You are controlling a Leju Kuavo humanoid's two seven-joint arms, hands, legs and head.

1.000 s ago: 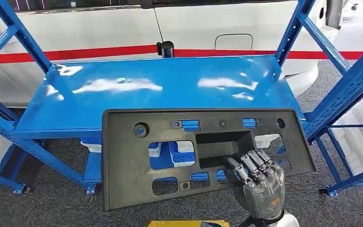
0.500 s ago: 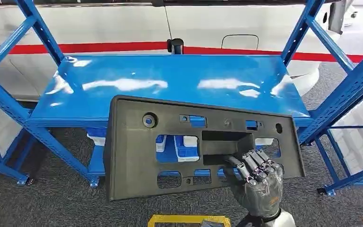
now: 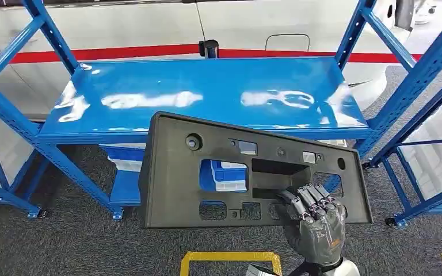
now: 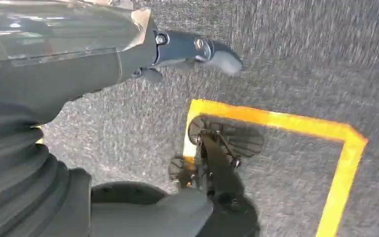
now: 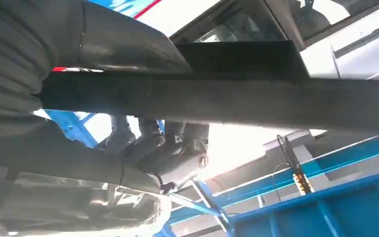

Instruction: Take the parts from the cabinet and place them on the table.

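A large dark grey plastic panel (image 3: 178, 178) with several cut-outs hangs in front of the blue cabinet shelf (image 3: 207, 95), tilted down toward the right. My right hand (image 3: 315, 221) grips it at its lower edge, fingers curled over the rim below the rectangular recess. In the right wrist view the panel's dark edge (image 5: 256, 98) runs across the picture with my thumb over it and my fingers under it. My left hand (image 4: 79, 64) hangs over the grey carpet, its fingers stretched out and nothing in it.
The blue steel cabinet has slanted uprights on the left (image 3: 17, 123) and right (image 3: 414, 86). Blue and white bins (image 3: 224, 172) sit on its lower shelf. A white vehicle with a red stripe (image 3: 121, 53) stands behind. Yellow floor tape (image 3: 230, 256) marks the carpet near me.
The whole view has shifted and the cabinet now looks farther off: the camera has moved back. The panel sits slightly higher in the picture and tilts more, still in my right hand.
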